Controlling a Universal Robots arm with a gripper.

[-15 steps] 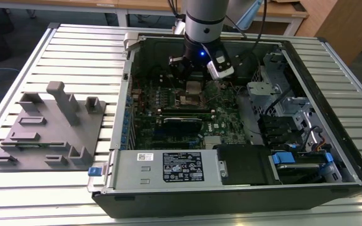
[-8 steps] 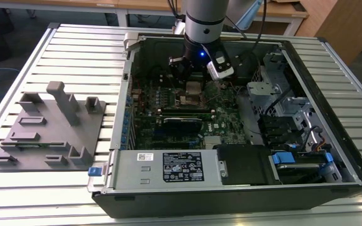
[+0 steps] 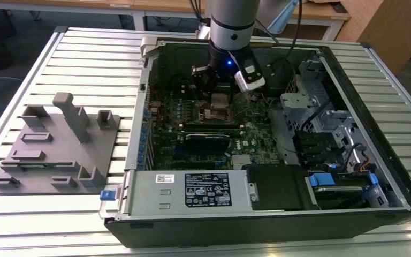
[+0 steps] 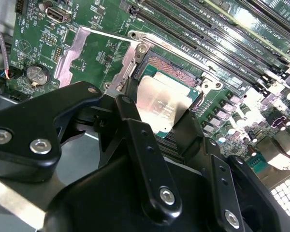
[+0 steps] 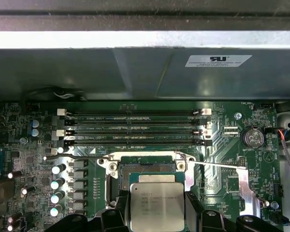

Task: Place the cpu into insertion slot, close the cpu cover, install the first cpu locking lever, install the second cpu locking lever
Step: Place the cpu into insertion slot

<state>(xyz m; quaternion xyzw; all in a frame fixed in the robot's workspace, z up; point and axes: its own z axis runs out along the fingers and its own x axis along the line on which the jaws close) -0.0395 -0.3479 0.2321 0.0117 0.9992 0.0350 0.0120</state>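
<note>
Right up against the lens in both wrist views is the black gripper, its jaws pinching the small flat square silver-grey cpu by two opposite edges. So the chip sits dead between the jaws and hangs just over the insertion slot, the little dark square socket with the silvery rim. Doesn't look seated to me: a strip of the slot's contacts pokes out past the chip's far edge, so it's a touch short of centred. Edges look roughly squared up with the rim.

Thin silvery windowed cpu cover lies flipped open, flat, just beside the slot. Long narrow black memory slots run along another side of it on the green circuit board.

In the exterior view the slot's deep inside the open black computer case. A grey moulded fixture sits well apart from the slot, outside the case, on the slatted metal surface.
</note>
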